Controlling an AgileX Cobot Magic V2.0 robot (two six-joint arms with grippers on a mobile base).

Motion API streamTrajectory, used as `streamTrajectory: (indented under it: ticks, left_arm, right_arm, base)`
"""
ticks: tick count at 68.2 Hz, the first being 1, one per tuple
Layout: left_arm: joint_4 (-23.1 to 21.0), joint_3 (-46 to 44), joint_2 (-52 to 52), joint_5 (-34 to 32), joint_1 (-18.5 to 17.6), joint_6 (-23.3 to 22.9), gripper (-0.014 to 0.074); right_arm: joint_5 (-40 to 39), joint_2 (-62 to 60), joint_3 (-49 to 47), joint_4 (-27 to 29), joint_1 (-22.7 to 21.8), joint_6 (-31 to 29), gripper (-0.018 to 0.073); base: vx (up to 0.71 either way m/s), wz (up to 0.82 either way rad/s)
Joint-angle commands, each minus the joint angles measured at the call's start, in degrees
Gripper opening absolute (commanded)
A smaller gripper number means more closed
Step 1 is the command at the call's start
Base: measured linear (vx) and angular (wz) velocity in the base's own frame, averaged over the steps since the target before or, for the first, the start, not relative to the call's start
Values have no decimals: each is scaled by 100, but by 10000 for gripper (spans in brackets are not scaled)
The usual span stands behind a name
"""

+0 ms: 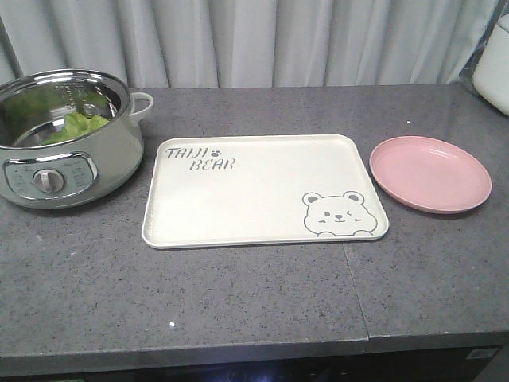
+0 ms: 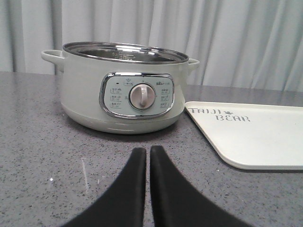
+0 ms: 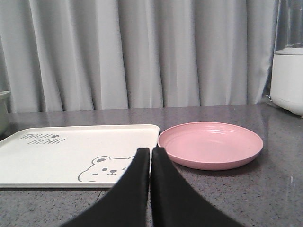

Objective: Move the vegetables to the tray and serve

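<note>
The green lettuce lies inside the steel-lined electric pot at the left of the counter; in the left wrist view only the pot's outside shows. The cream tray with the bear drawing lies empty at the centre, and also shows in the left wrist view and the right wrist view. My left gripper is shut and empty, low over the counter in front of the pot. My right gripper is shut and empty, before the tray's right corner. Neither gripper shows in the front view.
A round pink plate sits right of the tray, also in the right wrist view. A white appliance stands at the far right back. Grey curtains hang behind the grey speckled counter.
</note>
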Motion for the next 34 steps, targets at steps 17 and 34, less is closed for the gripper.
streamTrajectory:
  ticks: [17,34]
  left_arm:
    - [-32,127,-87,-399,-1,-56,-6]
    - [-32,127,-87,-399,-1,-56,-6]
  right_arm:
    - [-448,-32,84,-49,-36,5,-3]
    - [-448,-32,84,-49,-36,5,-3]
  base:
    - [2,-1]
    - [1,0]
